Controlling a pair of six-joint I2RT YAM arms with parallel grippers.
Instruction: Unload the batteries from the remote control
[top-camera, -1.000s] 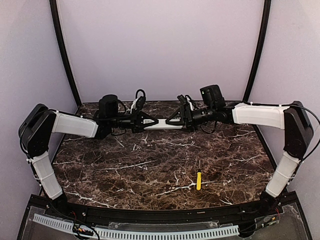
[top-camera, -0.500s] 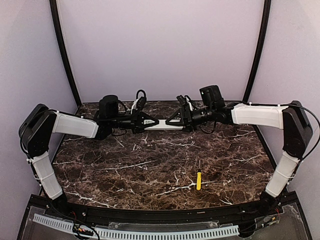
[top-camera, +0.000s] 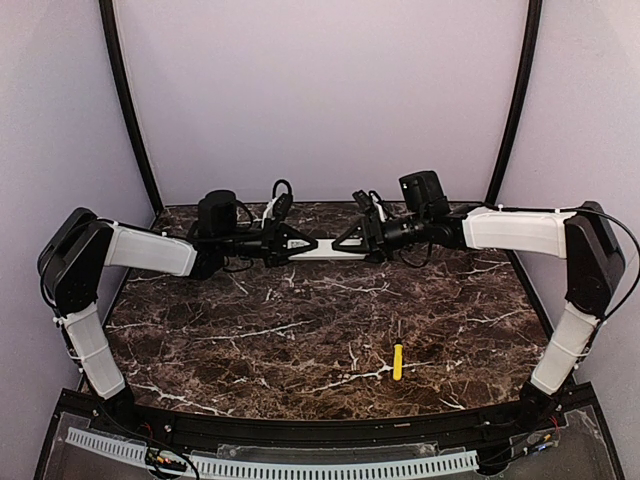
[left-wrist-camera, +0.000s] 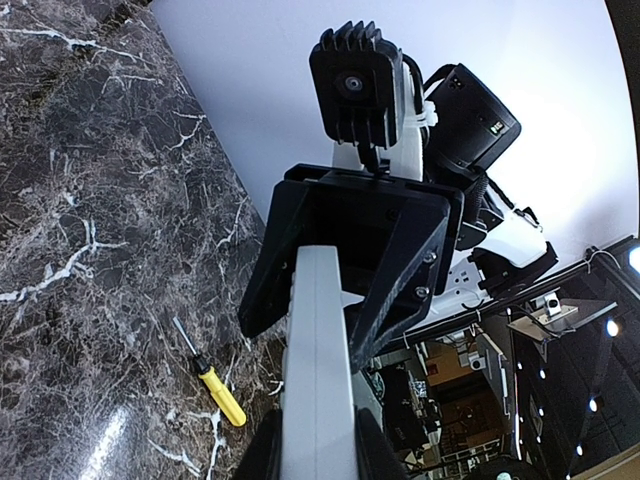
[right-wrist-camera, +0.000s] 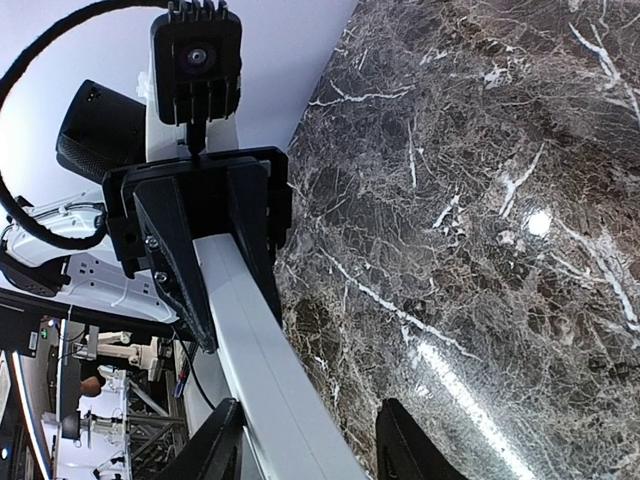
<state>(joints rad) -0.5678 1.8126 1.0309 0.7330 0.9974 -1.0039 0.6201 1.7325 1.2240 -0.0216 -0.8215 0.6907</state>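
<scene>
The slim white remote control (top-camera: 326, 251) is held level above the far part of the table, between both grippers. My left gripper (top-camera: 298, 245) is shut on its left end; in the left wrist view (left-wrist-camera: 318, 455) both fingers press the remote's (left-wrist-camera: 318, 350) sides. My right gripper (top-camera: 352, 238) straddles the right end with its jaws apart. In the right wrist view (right-wrist-camera: 310, 445) the remote (right-wrist-camera: 255, 340) lies against one finger (right-wrist-camera: 215, 445), and a wide gap separates it from the other. The batteries are hidden. No buttons show on the remote.
A yellow-handled screwdriver (top-camera: 397, 362) lies on the dark marble table (top-camera: 300, 340) at the near right; it also shows in the left wrist view (left-wrist-camera: 218, 385). The back wall stands close behind both grippers.
My right gripper has partly closed around the remote. The left arm and the remote have stayed put.
</scene>
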